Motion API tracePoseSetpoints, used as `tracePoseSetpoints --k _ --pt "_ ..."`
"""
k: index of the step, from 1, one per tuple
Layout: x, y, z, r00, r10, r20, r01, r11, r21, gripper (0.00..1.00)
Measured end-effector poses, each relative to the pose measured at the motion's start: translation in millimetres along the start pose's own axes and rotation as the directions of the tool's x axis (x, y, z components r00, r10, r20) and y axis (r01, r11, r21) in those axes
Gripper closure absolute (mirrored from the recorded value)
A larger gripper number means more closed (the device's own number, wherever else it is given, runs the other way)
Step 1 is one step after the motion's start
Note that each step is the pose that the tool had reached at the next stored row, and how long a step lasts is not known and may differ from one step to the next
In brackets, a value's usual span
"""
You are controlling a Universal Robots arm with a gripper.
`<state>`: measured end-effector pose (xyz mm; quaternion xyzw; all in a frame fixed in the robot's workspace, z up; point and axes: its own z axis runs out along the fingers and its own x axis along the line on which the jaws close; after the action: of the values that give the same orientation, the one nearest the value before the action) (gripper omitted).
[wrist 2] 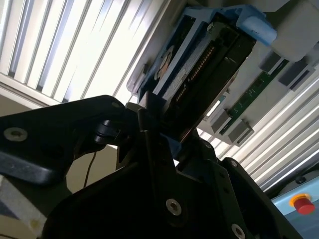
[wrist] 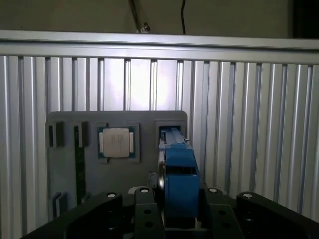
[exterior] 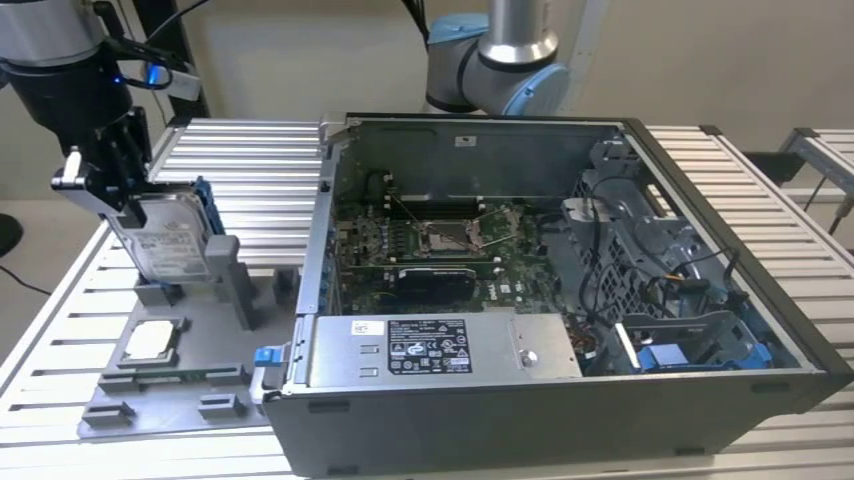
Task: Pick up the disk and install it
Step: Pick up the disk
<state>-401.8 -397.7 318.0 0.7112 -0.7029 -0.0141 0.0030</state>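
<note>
- the exterior view takes in the whole bench: the gripper point(exterior: 134, 203) at that view's left, clamped on the upper end of the disk point(exterior: 171, 245), above a grey tray point(exterior: 200, 400) that lies beside the open case point(exterior: 694, 400) on a slatted table point(exterior: 787, 230).
- that view also gives the disk's broad labelled face, and inside the case a grey box point(exterior: 427, 348) with a black label along the near wall.
- the first wrist view looks down the disk edge-on: its blue bracket point(wrist: 179, 179) sits between two black fingers point(wrist: 144, 209) that press it from either side. the chip point(wrist: 116, 143) lies flat in its pocket just beside, and a memory stick point(wrist: 78, 159) lies further along the tray.
- the second wrist view looks past the gripper's dark body to the disk's far end, where a row of connector pins point(wrist 2: 202, 62) runs across it. a red button point(wrist 2: 301, 203) sits at the picture's edge.
- in both wrist views the gripper covers the held end of the disk, and the label is turned out of sight.
- in the exterior view the disk's lower end comes down to a small holder on the tray; whether it touches or hangs just clear, i cannot tell.
- the disk stands on edge, its long axis close to upright. the connector end points down at the tray, and the label faces the exterior camera.
</note>
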Motion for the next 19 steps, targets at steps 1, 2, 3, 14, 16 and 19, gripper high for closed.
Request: tracePoseSetpoints --k 1,2,3,14,16,19 --pt "0.0 0.1 -2.1 1.0 0.0 0.0 0.0 1.0 0.0 1.0" --pt "-0.1 0.1 -4.1 1.0 0.0 0.0 0.0 1.0 -0.0001 1.0" --pt "-0.1 0.2 -6.3 1.0 0.0 0.0 0.0 1.0 0.0 1.0" --pt "-0.5 0.8 -31.5 1.0 0.0 0.0 0.0 1.0 0.0 1.0" --pt "-0.6 0.9 -36.0 1.0 0.0 0.0 0.0 1.0 0.0 1.0" --pt "-0.7 1.1 -42.8 1.0 0.0 0.0 0.0 1.0 0.0 1.0"
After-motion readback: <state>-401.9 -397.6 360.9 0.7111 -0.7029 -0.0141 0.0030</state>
